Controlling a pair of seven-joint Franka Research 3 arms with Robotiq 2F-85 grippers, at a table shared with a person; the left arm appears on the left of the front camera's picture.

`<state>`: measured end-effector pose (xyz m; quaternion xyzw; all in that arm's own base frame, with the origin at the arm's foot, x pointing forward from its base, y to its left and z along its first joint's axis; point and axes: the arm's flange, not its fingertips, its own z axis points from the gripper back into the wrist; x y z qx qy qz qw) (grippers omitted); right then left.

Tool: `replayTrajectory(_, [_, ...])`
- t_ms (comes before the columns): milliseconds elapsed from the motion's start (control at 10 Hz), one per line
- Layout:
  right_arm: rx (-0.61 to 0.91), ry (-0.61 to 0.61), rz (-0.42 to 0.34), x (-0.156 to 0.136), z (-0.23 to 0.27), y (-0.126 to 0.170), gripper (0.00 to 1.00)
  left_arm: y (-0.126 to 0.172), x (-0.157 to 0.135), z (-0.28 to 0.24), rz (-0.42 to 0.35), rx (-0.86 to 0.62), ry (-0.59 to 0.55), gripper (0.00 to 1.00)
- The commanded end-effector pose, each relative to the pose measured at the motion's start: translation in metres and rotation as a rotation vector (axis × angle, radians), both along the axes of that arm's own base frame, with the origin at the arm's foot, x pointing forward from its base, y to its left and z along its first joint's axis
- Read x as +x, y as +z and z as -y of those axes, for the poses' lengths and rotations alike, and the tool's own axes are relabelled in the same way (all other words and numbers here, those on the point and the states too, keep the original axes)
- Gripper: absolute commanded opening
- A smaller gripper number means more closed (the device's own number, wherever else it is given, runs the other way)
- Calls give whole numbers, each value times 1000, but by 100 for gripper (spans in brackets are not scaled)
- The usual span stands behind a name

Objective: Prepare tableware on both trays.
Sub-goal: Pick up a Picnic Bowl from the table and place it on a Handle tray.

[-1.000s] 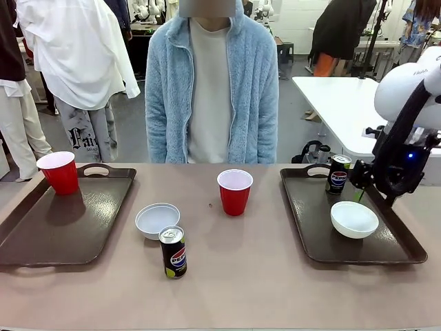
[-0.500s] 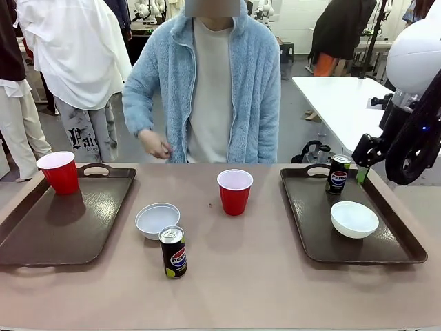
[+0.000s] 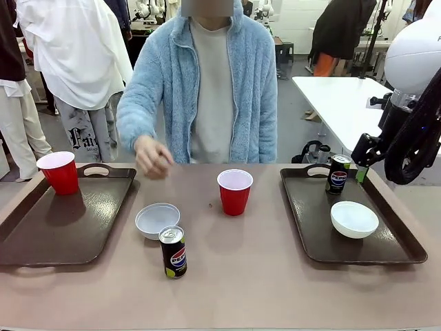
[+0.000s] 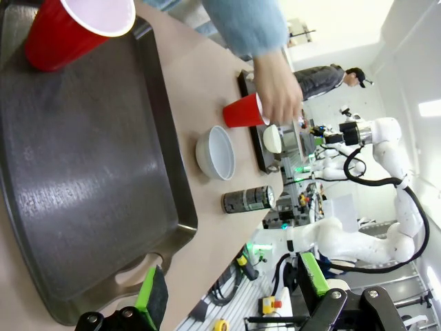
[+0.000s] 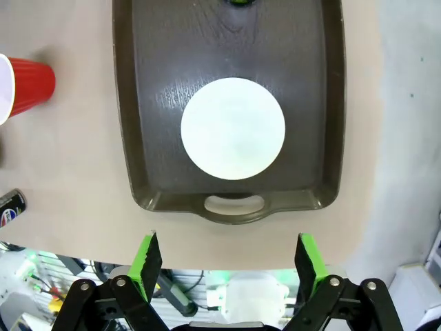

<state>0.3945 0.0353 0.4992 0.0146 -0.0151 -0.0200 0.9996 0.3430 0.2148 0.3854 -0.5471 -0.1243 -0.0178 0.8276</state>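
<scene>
Between the trays, 1 white bowl [image 3: 157, 221], 1 Pepsi can [image 3: 173, 252] nearer the table's [image 3: 275, 289] near edge and 1 red cup [image 3: 235, 192] stand loose; the left tray [image 3: 69, 234] carries a second cup [image 3: 60, 172] in its far left corner, and the right tray [image 3: 310, 227] a second can [image 3: 338, 174] at its far edge and a second bowl [image 3: 354, 219] near its middle. The person's hand [image 3: 153, 157] hangs over the table's far edge, so an arm going for the loose pieces could, I judge, strike it or topple the light cup; the left gripper [image 4: 232, 289] and right gripper [image 5: 225, 258] both stand spread wide, holding nothing. Against 1 s ago, the hand has come forward and the right arm has lifted off the right tray, with the tableware unmoved.
</scene>
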Motion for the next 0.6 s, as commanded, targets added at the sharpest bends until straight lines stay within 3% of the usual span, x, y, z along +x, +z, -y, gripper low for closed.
replayTrajectory(0, [11,15,-4,-2,1,-2,100,4,0,-1,4,-19,9,100])
replayTrajectory(200, [0,1,0,0,0,0,100,0,0,0,0,0,0,100])
replayTrajectory(500, [476,7,-14,-11,79,34,100,54,14,33,74,275,-14,100])
